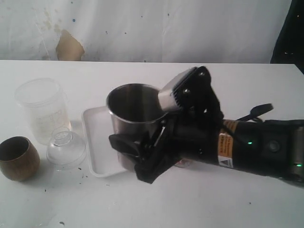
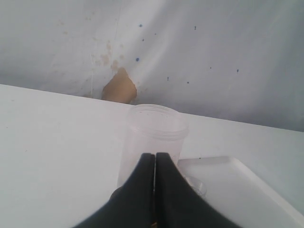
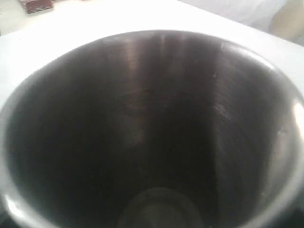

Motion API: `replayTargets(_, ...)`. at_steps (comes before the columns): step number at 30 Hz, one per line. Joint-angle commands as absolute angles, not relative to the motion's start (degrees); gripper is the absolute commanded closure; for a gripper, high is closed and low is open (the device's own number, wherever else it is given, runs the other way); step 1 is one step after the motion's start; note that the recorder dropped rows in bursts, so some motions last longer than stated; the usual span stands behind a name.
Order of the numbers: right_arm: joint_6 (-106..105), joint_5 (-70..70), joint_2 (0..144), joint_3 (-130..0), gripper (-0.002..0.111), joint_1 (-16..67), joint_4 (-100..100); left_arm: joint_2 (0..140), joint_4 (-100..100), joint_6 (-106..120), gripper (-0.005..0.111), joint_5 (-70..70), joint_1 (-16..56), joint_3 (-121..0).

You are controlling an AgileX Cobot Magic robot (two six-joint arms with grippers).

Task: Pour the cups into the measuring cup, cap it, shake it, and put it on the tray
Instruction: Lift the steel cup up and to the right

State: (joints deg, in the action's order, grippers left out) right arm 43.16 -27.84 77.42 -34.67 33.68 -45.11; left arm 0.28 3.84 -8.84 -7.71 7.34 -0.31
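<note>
Right fingers (image 1: pixel 126 145) grip the upright steel tumbler (image 1: pixel 135 107)

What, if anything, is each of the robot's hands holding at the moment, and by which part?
The right hand holds the steel tumbler around its lower wall; the left hand is shut and empty.

**Warning sticker on robot arm too blurred to read**

A two-part sticker (image 1: pixel 227 149) stands on the black casing of the right arm (image 1: pixel 268 152), seen from the exterior camera. Its upper part is orange-yellow with several lines of dark small print. Its lower part is white and bears a black-edged triangular warning sign. The print is too small and blurred for any word, brand or number to be made out. Neither wrist camera shows any lettering that can be read.
</note>
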Motion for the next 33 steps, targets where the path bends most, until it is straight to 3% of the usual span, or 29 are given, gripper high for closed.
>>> replayTargets(1, 45.64, -19.40, 69.48, -34.77, 0.108, 33.79, -45.02, 0.00, 3.80, -9.13, 0.106, -6.93, 7.59, 0.00)
replayTargets(9, 47.24, -3.46, 60.76, -38.76, 0.108, 35.80, -44.90, 0.00, 3.80, -9.13, 0.106, -6.93, 7.59, 0.00)
replayTargets(21, 43.27, 35.81, 64.58, -48.73, 0.108, 38.78, -54.43, 0.00, 3.80, -9.13, 0.106, -6.93, 7.59, 0.00)
replayTargets(33, 43.27, 45.78, 72.69, -48.73, 0.108, 38.78, -65.08, 0.00, 3.80, -9.13, 0.106, -6.93, 7.59, 0.00)
